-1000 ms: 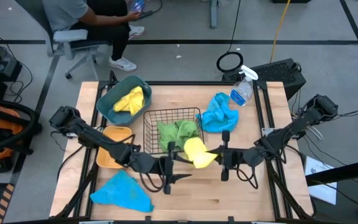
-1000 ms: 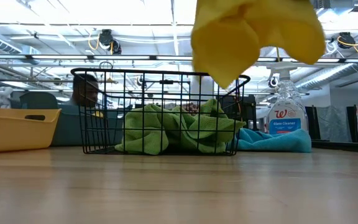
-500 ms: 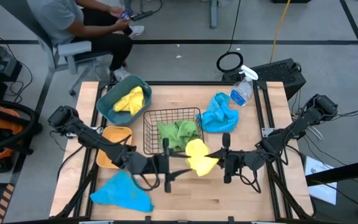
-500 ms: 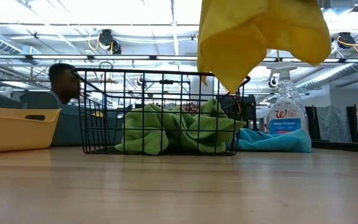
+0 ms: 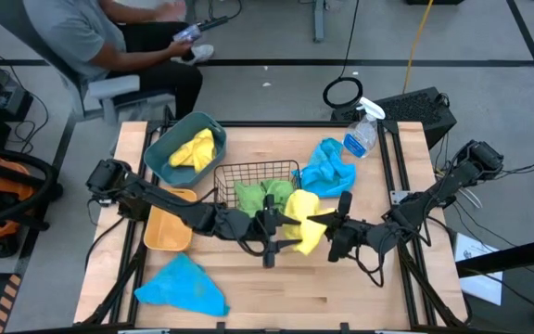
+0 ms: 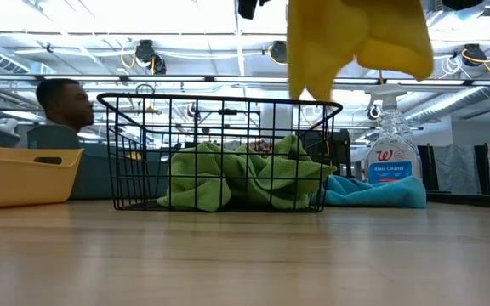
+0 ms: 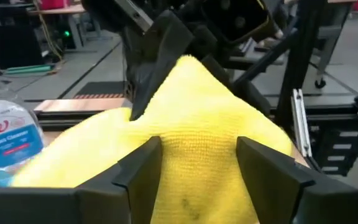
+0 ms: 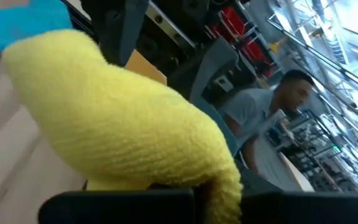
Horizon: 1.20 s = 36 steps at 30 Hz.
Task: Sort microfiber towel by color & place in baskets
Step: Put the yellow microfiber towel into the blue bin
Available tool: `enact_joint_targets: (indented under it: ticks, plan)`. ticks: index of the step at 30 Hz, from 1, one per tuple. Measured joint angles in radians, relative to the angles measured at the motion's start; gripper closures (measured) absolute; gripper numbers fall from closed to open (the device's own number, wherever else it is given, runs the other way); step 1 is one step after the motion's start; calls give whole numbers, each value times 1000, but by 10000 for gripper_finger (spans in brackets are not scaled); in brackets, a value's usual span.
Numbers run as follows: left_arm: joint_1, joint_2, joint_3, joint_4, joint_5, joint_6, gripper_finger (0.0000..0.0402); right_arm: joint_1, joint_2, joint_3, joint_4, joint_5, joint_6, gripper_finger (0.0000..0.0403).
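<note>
A yellow towel (image 5: 302, 221) hangs in the air just near of the black wire basket (image 5: 258, 186), which holds green towels (image 5: 267, 197). My right gripper (image 5: 321, 225) is shut on the yellow towel from the right. My left gripper (image 5: 278, 232) is open at the towel's left side, and in its wrist view the two fingers (image 7: 138, 171) stand on either side of the yellow towel (image 7: 197, 143). The teal tub (image 5: 160, 158) holds another yellow towel (image 5: 196, 148). The orange bin (image 5: 167, 230) sits left of the wire basket. My right gripper pinches the yellow towel's right-hand edge (image 5: 313, 223), coming level from the table's right. In its wrist view the towel (image 8: 117, 124) bulges over the fingers and hides the contact. The towel is lifted clear of the table (image 6: 356, 42). Whether my left gripper touches the towel, I cannot tell.
One blue towel (image 5: 327, 167) lies at the far right beside a clear spray bottle (image 5: 362, 134). Another blue towel (image 5: 185, 286) lies at the near left. A person sits beyond the table's far left corner.
My left gripper has moved right and toward the far edge, up to the yellow towel, which now lies between its fingers. The right gripper has rolled in place, and the towel has turned with it and shifted slightly toward the wire basket, still clear of the table.
</note>
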<state>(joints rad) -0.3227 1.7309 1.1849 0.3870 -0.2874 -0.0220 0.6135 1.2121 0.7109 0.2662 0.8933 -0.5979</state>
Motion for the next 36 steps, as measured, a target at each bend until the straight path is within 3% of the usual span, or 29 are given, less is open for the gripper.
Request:
enact_joint_targets:
  ticks: [7,19,26,30,36]
  plan:
    - [22,22,3,26,-32,-17,153,3,0,0,10,2,-14,399]
    - [28,62,2,120,-117,116,111,20,0,-2,84,-16,-17,399]
    - [33,94,2,120,-107,212,113,21,1,-1,154,-229,8,399]
    - [25,89,2,129,-94,267,165,22,0,-1,165,-222,77,399]
    - [-12,67,1,122,-72,305,361,21,0,1,185,-219,136,385]
